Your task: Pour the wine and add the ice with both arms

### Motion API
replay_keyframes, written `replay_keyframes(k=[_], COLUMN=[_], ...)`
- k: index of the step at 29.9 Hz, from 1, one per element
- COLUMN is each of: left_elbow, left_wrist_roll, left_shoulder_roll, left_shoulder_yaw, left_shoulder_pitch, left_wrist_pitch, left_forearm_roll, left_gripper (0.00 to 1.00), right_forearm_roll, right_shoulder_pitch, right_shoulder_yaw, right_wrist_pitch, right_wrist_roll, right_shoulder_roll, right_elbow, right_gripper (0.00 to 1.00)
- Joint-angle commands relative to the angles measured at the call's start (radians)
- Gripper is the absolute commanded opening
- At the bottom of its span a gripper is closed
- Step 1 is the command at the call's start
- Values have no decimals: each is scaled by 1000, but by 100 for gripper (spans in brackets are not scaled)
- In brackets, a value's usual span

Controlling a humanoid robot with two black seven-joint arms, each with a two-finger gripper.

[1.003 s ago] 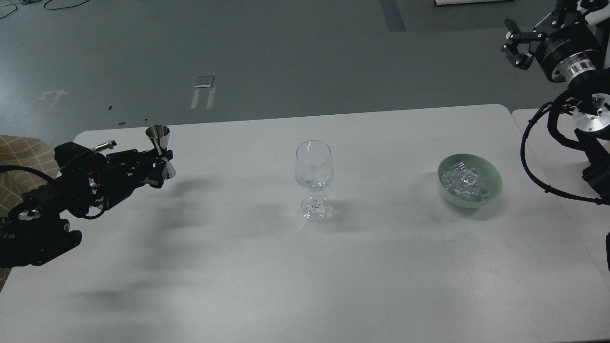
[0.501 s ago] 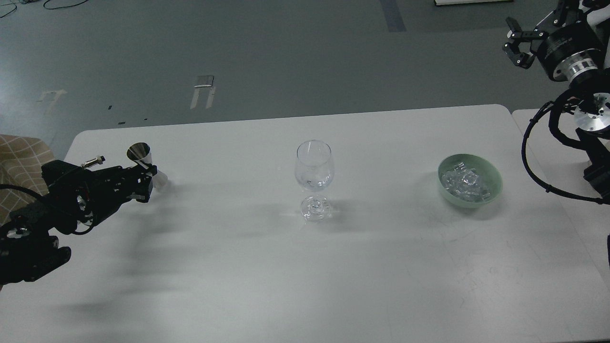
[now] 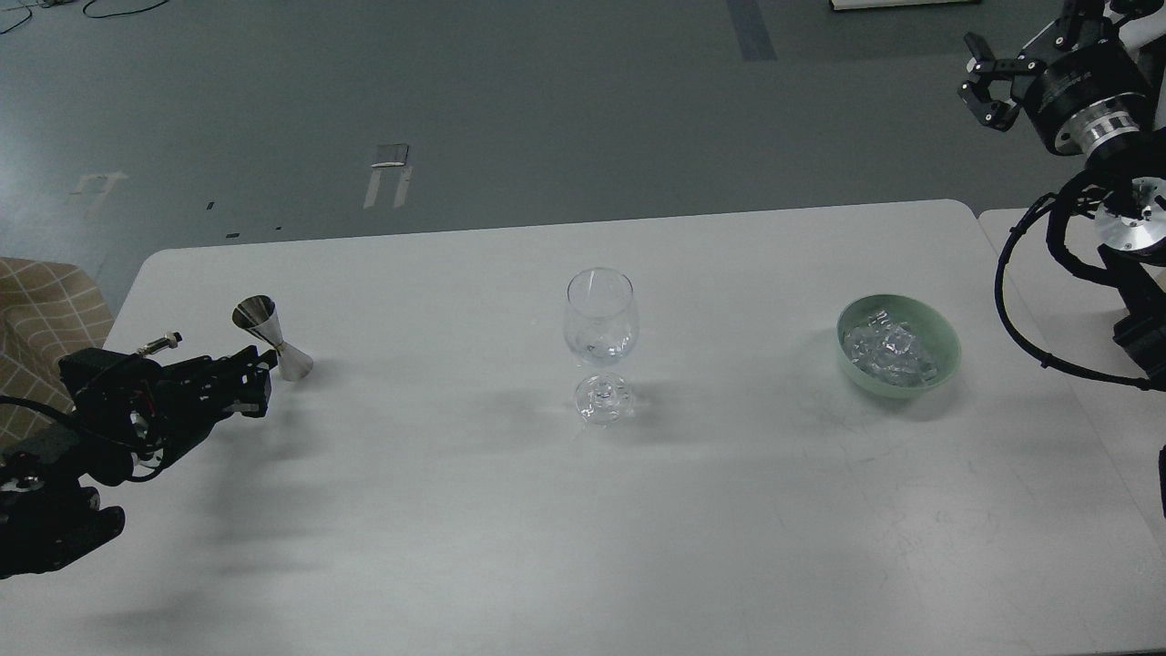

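Jaws, left gripper (image 3: 260,381): seen end-on and dark, fingers not separable; cannot tell gap. Positioned just beside jigger (image 3: 271,339), apparently apart from it, no clear contact. Jaws, right gripper (image 3: 984,87): spread open, empty, raised off beyond far right table corner, well apart from everything.

Progress (judgement): pour step looks finished. Jigger standing upright on table (image 3: 455,510) at left; wine glass (image 3: 598,342) at centre, trace of liquid at bowl bottom, hard to confirm. Ice step not started: no cubes visible in glass.

Ice (image 3: 885,351): heaped in pale green bowl (image 3: 943,364), right of glass, well apart from it. Heap roughly round, no clear long axis; single cubes too small to orient.

Jigger long axis near vertical, wide mouth up, slight lean toward far left.

Remaining: right arm down to bowl, pick cube, carry to glass, release.
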Motion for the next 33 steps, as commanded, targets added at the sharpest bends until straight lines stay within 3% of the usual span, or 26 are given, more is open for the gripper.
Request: replay_keyframes(k=[1, 2, 11, 17, 21, 27, 28, 31, 33], left_elbow=[-2, -2, -9, -5, -2, -2, -2, -5, -6], left_wrist_roll=[0, 0, 0, 0, 0, 0, 0, 0, 0], left_shoulder_roll=[3, 14, 107, 206, 252, 233, 229, 207, 186], left_shoulder_yaw=[-5, -8, -11, -12, -23, -67, -83, -159, -275], left_shoulder_pitch=[-5, -5, -20, -43, -164, -358, -373, -431, -461], left_wrist_pitch=[0, 0, 0, 0, 0, 0, -16, -165, -345], left_forearm_roll=[-3, -7, -9, -18, -81, -283, -311, -421, -531], left_gripper=[52, 61, 69, 80, 91, 92, 92, 93, 95], right_forearm_roll=[0, 0, 0, 0, 0, 3, 3, 3, 3], right_shoulder_pitch=[-1, 1, -4, -8, -7, -5, -4, -1, -4], right_shoulder_yaw=[0, -2, 0, 1, 0, 6, 8, 8, 5], right_wrist_pitch=[0, 0, 0, 0, 0, 0, 0, 0, 2], right_wrist_roll=[2, 0, 2, 2, 0, 0, 0, 0, -3], right_shoulder_roll=[-2, -2, -8, -9, -12, -12, -12, -12, -15], right_elbow=[0, 0, 0, 0, -2, 3, 3, 5, 17], right_gripper=[100, 100, 100, 100, 100, 100, 100, 100, 100])
